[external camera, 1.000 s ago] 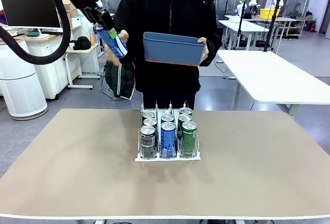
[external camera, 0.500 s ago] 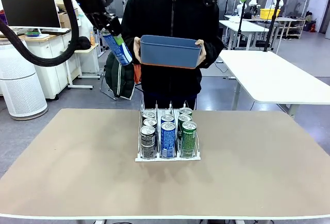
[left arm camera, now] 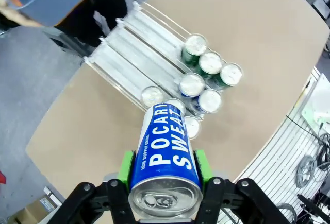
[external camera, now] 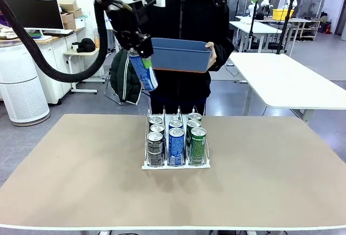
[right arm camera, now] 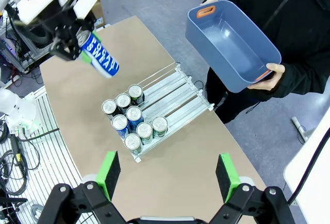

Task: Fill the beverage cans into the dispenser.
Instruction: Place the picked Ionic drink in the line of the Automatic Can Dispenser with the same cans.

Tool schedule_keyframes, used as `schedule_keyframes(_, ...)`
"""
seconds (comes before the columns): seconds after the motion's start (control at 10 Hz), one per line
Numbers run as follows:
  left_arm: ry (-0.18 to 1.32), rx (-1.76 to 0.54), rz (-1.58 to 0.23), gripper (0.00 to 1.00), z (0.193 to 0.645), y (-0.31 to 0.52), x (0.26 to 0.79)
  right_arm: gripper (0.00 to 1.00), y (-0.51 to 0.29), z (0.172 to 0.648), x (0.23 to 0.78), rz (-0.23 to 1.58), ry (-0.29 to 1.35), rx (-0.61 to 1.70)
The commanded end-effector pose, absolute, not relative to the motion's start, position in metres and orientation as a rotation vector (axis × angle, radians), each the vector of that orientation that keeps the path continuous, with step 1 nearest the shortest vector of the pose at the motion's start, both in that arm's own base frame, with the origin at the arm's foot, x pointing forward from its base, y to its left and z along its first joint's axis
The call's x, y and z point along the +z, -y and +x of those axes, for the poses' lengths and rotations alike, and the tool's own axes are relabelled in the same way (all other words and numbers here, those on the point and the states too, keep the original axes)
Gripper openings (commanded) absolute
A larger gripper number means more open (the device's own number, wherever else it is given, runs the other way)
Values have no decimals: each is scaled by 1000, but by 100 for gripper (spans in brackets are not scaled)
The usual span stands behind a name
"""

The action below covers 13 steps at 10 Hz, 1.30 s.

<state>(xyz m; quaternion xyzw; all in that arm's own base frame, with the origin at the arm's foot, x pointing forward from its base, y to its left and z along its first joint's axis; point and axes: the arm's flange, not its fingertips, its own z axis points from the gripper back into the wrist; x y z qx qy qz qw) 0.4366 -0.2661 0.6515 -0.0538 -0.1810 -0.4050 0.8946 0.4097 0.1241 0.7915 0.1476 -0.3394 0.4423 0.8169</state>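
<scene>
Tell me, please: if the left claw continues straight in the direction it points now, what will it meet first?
Probably the dispenser. The left claw is shut on a blue can, whose far end aims at the cans in the rack, near one silver-topped can. Depth is unclear, so the exact lane is uncertain.

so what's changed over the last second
The left gripper, shut on the blue-and-white metal drink can, carried it right and down toward the white wire-lane dispenser. The person's blue plastic bin barely shifted; the eight racked cans and the open right gripper stayed.
</scene>
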Motion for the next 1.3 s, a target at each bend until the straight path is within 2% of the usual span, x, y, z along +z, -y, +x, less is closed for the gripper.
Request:
schedule_keyframes(0.0, 369, -903, -128, 57, 423, 273, 642, 99, -124, 410, 791, 325, 728, 938)
schedule_keyframes(0.3, 313, -947, -172, 57, 428, 273, 634, 99, -124, 410, 791, 325, 728, 938)
schedule_keyframes(0.4, 339, -898, -112, 57, 423, 288, 634, 99, -124, 410, 791, 325, 728, 938)
schedule_keyframes(0.9, 325, -913, -122, 57, 424, 287, 630, 99, -124, 410, 791, 325, 728, 938)
schedule_keyframes(1.0, 326, -860, -107, 57, 424, 295, 624, 99, -124, 410, 791, 325, 728, 938)
schedule_keyframes(1.2, 323, -822, -102, 57, 397, 330, 605, 99, -124, 410, 791, 325, 728, 938)
